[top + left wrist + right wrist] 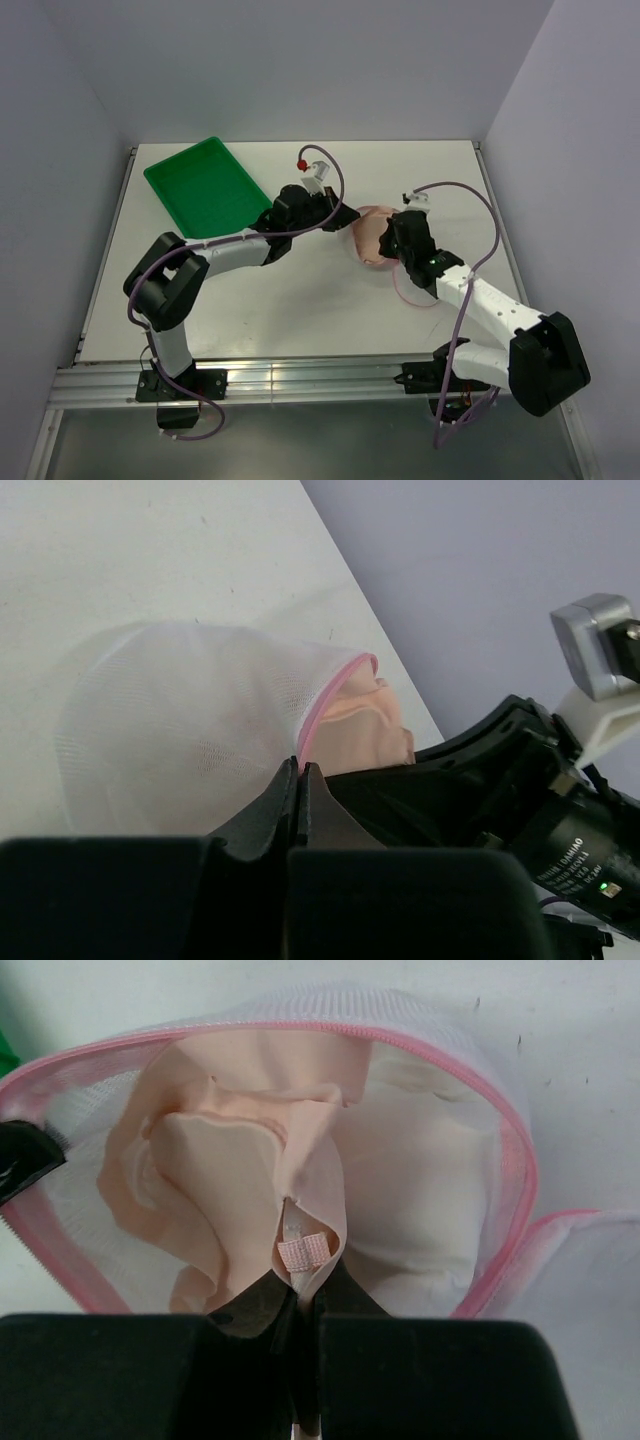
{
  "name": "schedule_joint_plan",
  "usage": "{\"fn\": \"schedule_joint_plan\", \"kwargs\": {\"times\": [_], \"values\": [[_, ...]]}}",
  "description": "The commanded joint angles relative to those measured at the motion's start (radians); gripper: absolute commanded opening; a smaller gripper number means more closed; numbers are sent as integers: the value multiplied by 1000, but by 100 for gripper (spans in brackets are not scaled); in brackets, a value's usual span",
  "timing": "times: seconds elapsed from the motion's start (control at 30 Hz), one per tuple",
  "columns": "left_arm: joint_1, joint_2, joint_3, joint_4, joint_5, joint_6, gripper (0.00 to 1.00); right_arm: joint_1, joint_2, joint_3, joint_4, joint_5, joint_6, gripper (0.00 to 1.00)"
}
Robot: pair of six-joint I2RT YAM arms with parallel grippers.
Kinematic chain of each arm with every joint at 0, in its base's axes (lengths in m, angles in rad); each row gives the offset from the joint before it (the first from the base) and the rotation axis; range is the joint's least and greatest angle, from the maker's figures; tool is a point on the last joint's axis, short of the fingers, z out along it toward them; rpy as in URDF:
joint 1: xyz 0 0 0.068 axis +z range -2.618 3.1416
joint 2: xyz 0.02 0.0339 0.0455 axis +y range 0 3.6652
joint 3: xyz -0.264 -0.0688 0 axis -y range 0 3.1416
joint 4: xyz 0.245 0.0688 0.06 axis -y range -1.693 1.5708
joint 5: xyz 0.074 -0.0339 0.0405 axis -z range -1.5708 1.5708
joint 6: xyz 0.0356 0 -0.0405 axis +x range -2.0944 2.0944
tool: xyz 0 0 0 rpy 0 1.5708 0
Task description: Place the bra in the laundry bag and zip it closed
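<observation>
Near mid-table, pinching laundry bag (190, 720) rim with left gripper (300, 776), clamping bra (220, 1180) (inside the mouth) with right gripper (305, 1282).

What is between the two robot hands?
The laundry bag, open, with the bra partly in it. The top view shows it between them; the wrist views show the left gripper pinching its pink rim and the right gripper pinching the bra.

1. The round white see-through mesh laundry bag (180, 720) with pink zip edging rests on its side, right of the middle of the bench (300, 300), with its mouth gaping wide and unzipped.
2. The limp, crumpled peach-beige bra (220, 1170) fills that mouth, partly bulging past the pink rim.
</observation>
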Motion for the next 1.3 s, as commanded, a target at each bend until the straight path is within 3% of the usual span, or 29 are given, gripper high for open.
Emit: {"fn": "schedule_joint_plan", "kwargs": {"times": [0.0,0.37,0.47,0.53,0.57,0.63,0.67,0.8,1.03,1.13,1.23,1.27], "values": [[-4,-53,-20,105,26,-26,0,-4,59,98,-38,-11,-17,0],[-8,-105,-130,182,44,-82,0,-4,326,258,-28,-32,12,0],[-8,-120,-152,171,28,-98,0,-9,358,276,-11,-11,14,7],[-6,-125,-158,159,21,-98,0,-10,364,289,-5,-31,11,20],[-6,-132,-166,152,11,-98,0,-9,363,295,-12,-41,9,37],[-1,-143,-176,139,-8,-95,0,-9,322,300,-41,-58,-1,54],[3,-154,-184,132,-31,-93,0,-9,296,293,-43,-63,-5,71],[25,-163,-190,128,-38,-118,0,-21,170,281,-95,-57,-29,94],[49,-159,-173,113,-58,-121,0,-74,4,215,-132,-135,-23,98],[61,-171,-184,116,-68,-119,0,-125,-95,128,-106,-100,17,97],[68,-178,-186,113,-66,-112,0,-229,-189,7,-86,-51,81,88],[69,-178,-187,119,-65,-110,0,-261,-211,-27,-80,-36,101,80]]}}
